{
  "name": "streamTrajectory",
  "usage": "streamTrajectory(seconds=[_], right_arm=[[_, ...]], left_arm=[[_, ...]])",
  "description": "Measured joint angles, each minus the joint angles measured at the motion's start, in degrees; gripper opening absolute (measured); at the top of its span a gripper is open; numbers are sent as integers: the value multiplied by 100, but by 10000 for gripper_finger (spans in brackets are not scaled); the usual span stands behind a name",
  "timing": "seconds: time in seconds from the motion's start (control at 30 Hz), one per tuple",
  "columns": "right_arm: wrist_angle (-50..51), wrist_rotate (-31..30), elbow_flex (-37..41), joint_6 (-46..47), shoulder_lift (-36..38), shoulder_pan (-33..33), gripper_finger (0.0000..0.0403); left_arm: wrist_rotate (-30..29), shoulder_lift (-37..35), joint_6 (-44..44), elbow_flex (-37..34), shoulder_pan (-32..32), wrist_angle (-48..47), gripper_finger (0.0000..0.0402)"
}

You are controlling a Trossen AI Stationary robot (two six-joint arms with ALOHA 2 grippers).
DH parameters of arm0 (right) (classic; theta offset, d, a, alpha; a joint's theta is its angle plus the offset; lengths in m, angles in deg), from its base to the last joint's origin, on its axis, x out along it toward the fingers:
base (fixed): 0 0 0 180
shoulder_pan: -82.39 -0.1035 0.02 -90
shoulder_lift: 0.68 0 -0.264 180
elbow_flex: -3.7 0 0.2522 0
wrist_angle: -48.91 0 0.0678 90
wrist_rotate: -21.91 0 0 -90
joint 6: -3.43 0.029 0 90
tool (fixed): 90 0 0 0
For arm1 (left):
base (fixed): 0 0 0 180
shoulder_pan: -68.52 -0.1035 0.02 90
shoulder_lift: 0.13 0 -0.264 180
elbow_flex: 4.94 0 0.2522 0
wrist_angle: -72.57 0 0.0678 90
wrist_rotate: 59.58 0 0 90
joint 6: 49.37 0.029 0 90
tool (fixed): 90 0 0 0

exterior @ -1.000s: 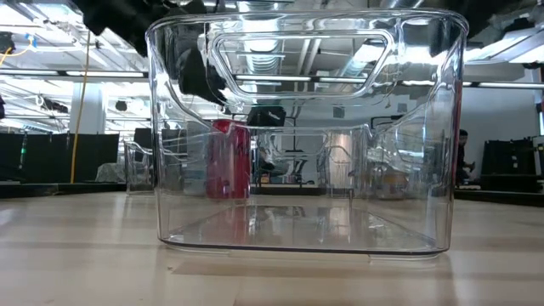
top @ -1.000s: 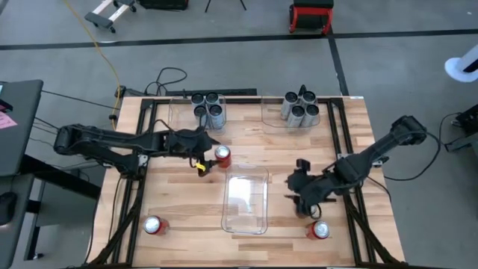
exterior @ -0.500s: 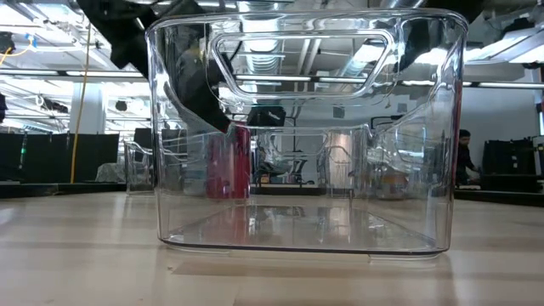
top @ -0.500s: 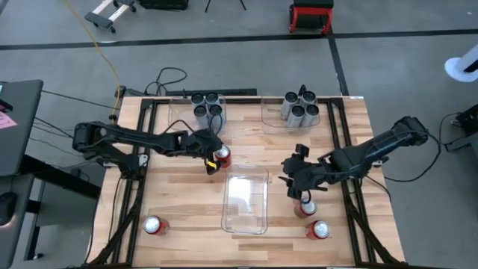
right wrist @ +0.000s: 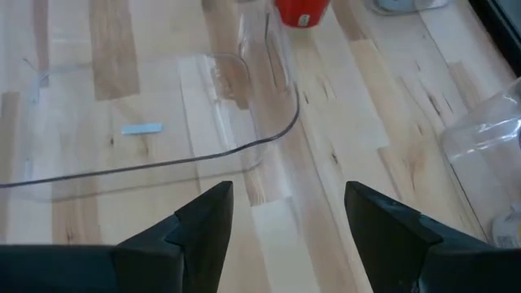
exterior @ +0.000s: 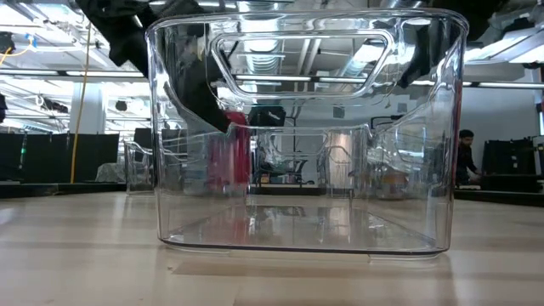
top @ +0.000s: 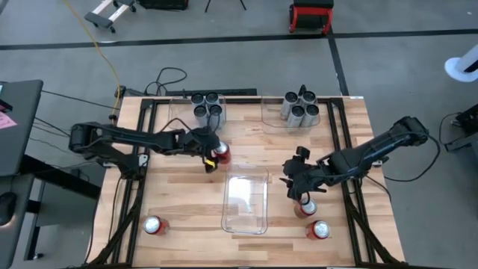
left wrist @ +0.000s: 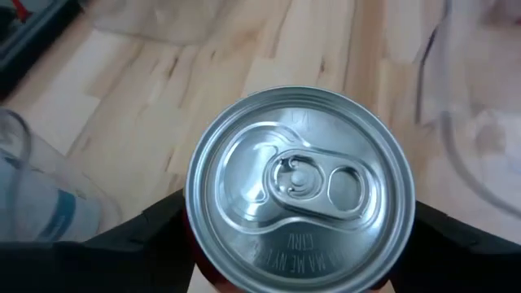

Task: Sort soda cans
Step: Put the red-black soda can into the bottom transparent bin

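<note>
Straddling a red soda can [left wrist: 299, 189] near the tabletop's middle, the left gripper [top: 211, 155] — jaws now clamped — holds it; the right gripper [right wrist: 285, 213] hovers unclenched, empty.

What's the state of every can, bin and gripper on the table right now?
Clear plastic centre bin: upright, empty.
Red can with silver top: upright on the table, left gripper holding it.
Right gripper: open, empty, beside the centre bin.
Other red cans: upright, loose on the table.
Silver-grey cans: upright in the back-left clear bin.
Silver-grey cans: upright in the back-right clear bin.
</note>
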Motion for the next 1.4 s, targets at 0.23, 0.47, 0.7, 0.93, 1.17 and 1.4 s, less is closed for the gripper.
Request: streamTrajectory(seconds=[0.23,0.47,0.7,0.93,1.17,1.4], right_arm=[[4,-20,26,-200,2,-127,255],[-79,-451,26,-484,7,-107,255],[-145,-522,26,-653,7,-30,255],[-240,-529,24,-800,9,132,255],[-261,-531,24,-797,9,206,255],[-105,-531,21,-722,9,43,255]], left_arm=[[406,-1001,-334,4,73,-315,294],[937,-1586,-287,4,605,-22,294],[672,-1708,-254,5,1066,505,294],[639,-946,-263,13,1314,1119,294],[640,161,-261,685,1543,1171,294],[247,1151,-125,1584,1770,438,294]])
